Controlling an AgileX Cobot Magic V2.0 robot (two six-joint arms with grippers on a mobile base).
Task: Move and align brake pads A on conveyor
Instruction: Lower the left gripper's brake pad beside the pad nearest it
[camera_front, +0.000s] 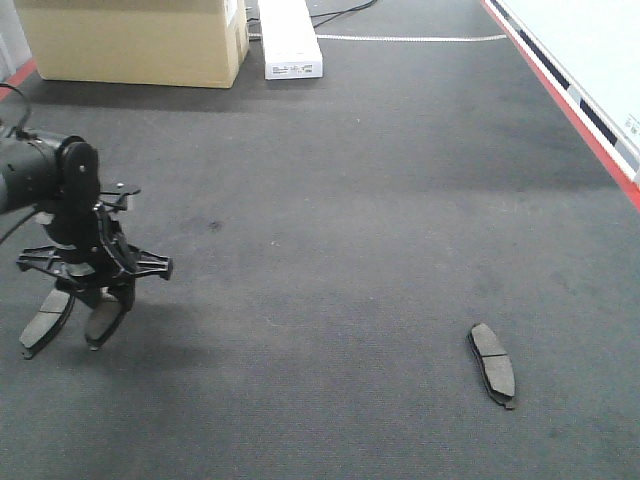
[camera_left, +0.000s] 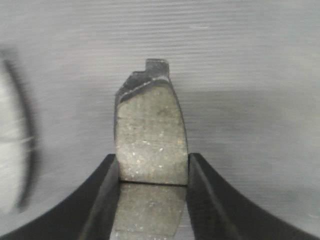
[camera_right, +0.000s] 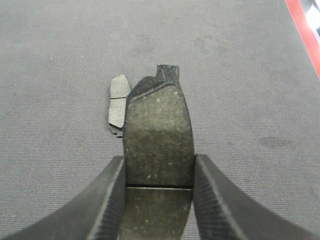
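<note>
**Desk:** What is the left gripper (camera_front: 70, 335) doing at the belt's left side?

**Photographer:** It hangs just above the conveyor (camera_front: 350, 200), pointed down. Its wrist view shows a brake pad (camera_left: 150, 137) pinched edge to edge between the two fingers (camera_left: 97, 200), grey face toward the lens. Gripping across the narrow width looks like a way to keep the pad's long axis free to be turned and lined up.

**Desk:** And the right arm?

**Photographer:** It isn't in the front view. The right gripper (camera_right: 159, 172) is clamped on a second pad (camera_right: 159, 135) the same way, held over the belt near the red edge (camera_right: 302, 27).

**Desk:** Anything already down?

**Photographer:** One loose pad (camera_front: 492, 363) lies flat at the belt's lower right, face up, groove showing. The right wrist view shows it just beyond the held pad, likely the marker to align against. A cardboard box (camera_front: 135, 40) sits at the far end.
</note>
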